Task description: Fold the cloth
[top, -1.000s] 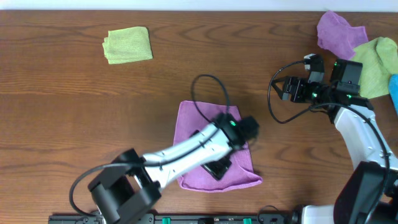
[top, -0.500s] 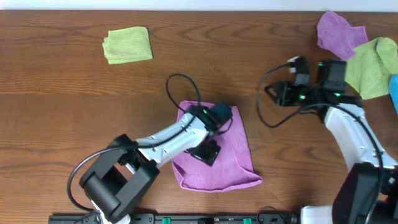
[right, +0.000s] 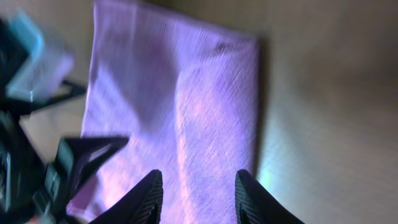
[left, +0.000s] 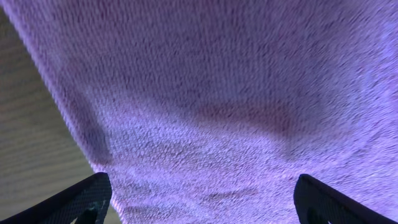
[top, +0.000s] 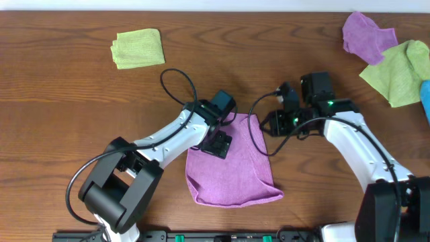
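Observation:
The purple cloth (top: 235, 171) lies flat on the wooden table, near the front centre. My left gripper (top: 218, 142) is low over its upper left part. In the left wrist view the cloth (left: 211, 93) fills the frame and my left gripper (left: 199, 202) has its jaws wide open and empty. My right gripper (top: 270, 125) is by the cloth's upper right corner. In the right wrist view my right gripper (right: 198, 193) is part open well above the cloth (right: 180, 106), near its right edge, and the left arm shows at the left.
A folded green cloth (top: 138, 48) lies at the back left. A crumpled purple cloth (top: 366, 33) and a green cloth (top: 403, 70) lie at the back right, beside something blue (top: 426, 101) at the right edge. Black cables loop above both wrists.
My left gripper has slid from the cloth's middle to its upper left part. My right arm has moved left and forward, from the back right to the cloth's upper right corner.

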Motion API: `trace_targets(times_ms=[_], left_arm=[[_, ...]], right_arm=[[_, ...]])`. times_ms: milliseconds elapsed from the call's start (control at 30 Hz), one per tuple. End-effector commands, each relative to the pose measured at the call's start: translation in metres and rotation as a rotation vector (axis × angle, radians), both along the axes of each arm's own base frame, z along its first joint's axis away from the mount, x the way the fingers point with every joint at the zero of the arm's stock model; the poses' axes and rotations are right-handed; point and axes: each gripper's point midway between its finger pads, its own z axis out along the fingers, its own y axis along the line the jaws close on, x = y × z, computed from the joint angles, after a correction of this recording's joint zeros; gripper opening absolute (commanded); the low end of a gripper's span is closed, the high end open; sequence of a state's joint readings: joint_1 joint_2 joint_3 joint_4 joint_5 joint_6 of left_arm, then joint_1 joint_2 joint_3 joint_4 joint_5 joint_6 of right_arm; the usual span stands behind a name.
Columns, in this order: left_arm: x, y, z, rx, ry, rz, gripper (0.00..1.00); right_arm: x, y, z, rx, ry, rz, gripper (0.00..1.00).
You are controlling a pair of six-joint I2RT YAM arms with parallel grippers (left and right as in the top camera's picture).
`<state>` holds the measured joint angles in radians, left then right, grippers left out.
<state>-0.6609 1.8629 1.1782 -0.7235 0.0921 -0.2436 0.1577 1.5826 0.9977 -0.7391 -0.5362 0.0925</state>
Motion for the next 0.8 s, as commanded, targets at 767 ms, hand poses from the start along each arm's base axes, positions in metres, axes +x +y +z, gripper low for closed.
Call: trace_targets(times_ms=[767], left_arm=[[0.014, 0.036, -0.037, 0.027, 0.097, 0.152, 0.95]], right_arm=[[-0.064, 0.03, -0.035, -0.184, 0.164, 0.012, 0.04]])
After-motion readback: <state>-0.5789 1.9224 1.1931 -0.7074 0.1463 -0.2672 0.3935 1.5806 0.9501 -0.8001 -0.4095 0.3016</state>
